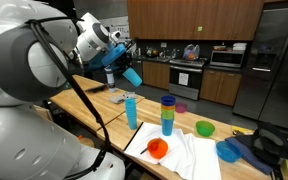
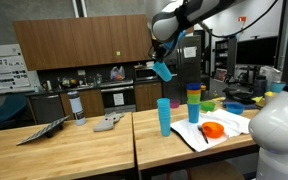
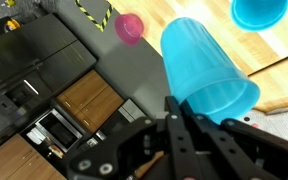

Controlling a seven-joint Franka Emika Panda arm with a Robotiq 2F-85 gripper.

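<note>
Where tool (image 3: 184, 108) clamps, blue cup (image 3: 204, 60) juts.

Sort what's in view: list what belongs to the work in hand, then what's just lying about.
In hand: the gripper, shut on the tilted blue cup and raised above the counter; the upright blue cup and the stack of cups standing nearby.

Lying about: green bowl, orange bowl on the white cloth, blue bowl, pink bowl.

A light-blue plastic cup (image 3: 206, 70), seemingly empty, hangs tilted in the air well above the table (image 2: 84, 145), clamped at its wide rim by the pincer (image 3: 182, 108), base pointing away.
</note>
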